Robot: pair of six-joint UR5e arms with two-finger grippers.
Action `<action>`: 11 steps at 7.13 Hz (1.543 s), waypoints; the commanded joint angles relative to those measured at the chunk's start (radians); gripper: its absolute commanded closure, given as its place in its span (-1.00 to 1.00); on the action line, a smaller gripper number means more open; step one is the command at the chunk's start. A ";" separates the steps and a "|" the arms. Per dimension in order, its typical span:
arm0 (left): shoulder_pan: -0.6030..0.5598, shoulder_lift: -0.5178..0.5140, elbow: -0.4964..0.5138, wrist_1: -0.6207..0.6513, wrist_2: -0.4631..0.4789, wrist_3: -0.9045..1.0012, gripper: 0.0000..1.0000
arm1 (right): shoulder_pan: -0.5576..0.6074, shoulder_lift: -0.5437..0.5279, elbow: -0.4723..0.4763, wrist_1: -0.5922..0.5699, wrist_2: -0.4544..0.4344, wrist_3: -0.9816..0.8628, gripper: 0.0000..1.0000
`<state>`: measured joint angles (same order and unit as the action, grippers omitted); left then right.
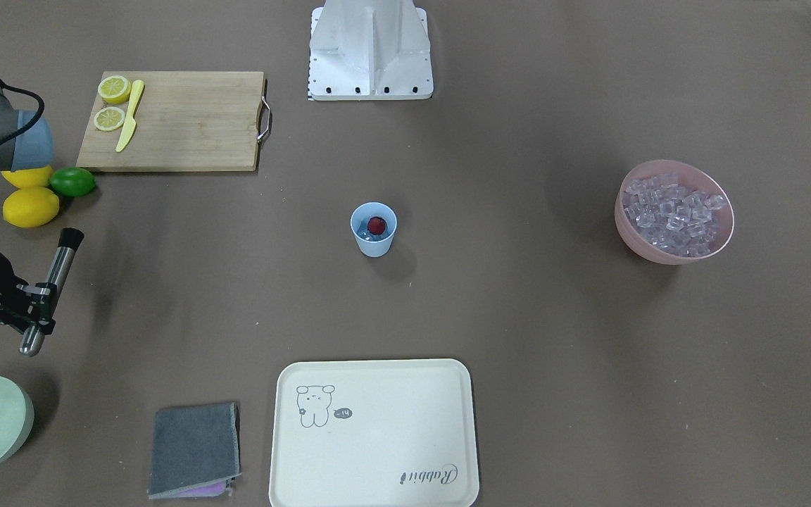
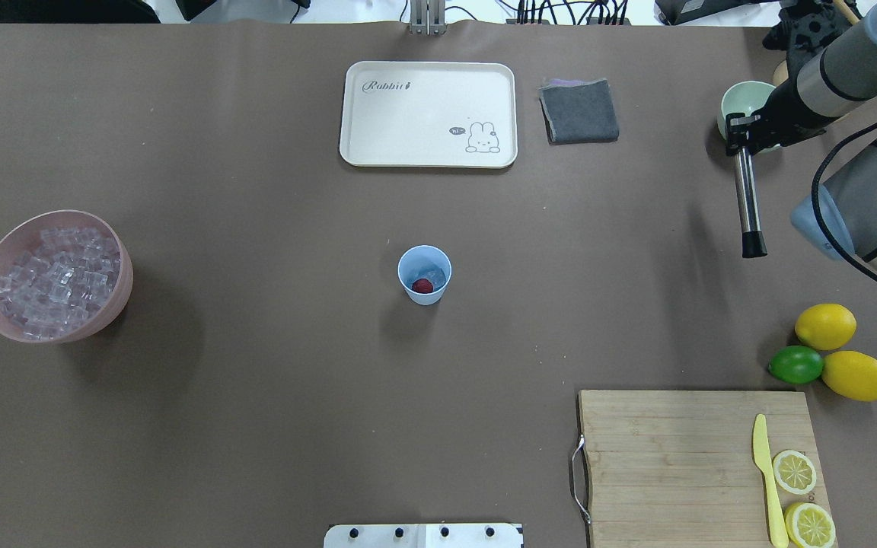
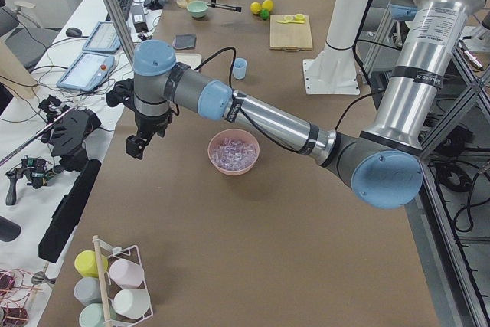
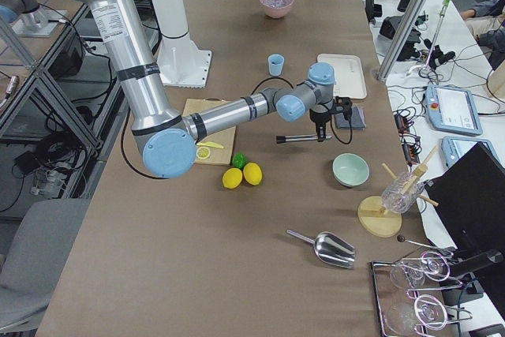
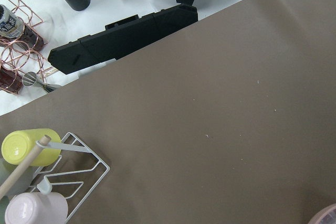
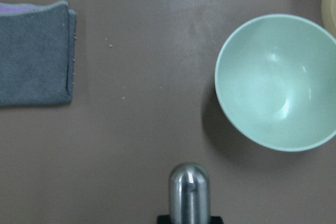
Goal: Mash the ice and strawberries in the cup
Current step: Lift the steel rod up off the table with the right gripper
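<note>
Our right gripper [image 2: 740,141] clenched a muddler [image 2: 747,202]; the left gripper [image 3: 136,145] gripped nothing; ice [image 2: 432,271] looked faint in the cup [image 2: 425,297], twelve o'clock of the strawberry [image 2: 422,285] overhead.

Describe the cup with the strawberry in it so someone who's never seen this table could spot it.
Find the cream tray with the rabbit drawing at the table's far edge; straight toward the robot from it, alone mid-table, stands the cup. It is a small light-blue tumbler with a red strawberry inside, far narrower than the pink bowl and the pale green bowl at the sides.
</note>
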<state>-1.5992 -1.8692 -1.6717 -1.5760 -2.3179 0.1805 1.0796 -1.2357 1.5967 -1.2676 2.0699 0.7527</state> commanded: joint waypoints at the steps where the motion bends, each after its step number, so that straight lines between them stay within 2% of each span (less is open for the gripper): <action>1: 0.030 0.002 0.048 -0.006 -0.003 -0.003 -0.94 | 0.017 0.022 0.153 0.004 -0.113 0.042 1.00; 2: 0.041 0.001 0.064 -0.006 -0.006 0.003 -0.94 | 0.019 0.039 0.228 0.002 -0.191 0.110 1.00; 4: 0.051 -0.002 0.069 -0.004 -0.005 0.002 -0.94 | -0.018 0.091 0.294 0.005 -0.301 0.192 1.00; 5: 0.051 -0.001 0.069 0.010 -0.005 0.002 -0.94 | -0.070 0.138 0.299 0.032 -0.388 0.217 1.00; 7: 0.051 0.007 0.076 0.011 -0.005 0.002 -0.94 | -0.255 0.162 0.289 0.216 -0.670 0.290 1.00; 9: 0.051 0.007 0.102 0.005 -0.005 0.004 -0.94 | -0.399 0.168 0.287 0.318 -0.929 0.290 1.00; 11: 0.051 0.008 0.109 0.007 -0.005 0.001 -0.94 | -0.475 0.176 0.287 0.359 -1.086 0.286 1.00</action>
<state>-1.5478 -1.8619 -1.5677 -1.5692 -2.3225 0.1832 0.6558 -1.0634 1.8843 -0.9408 1.0887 1.0403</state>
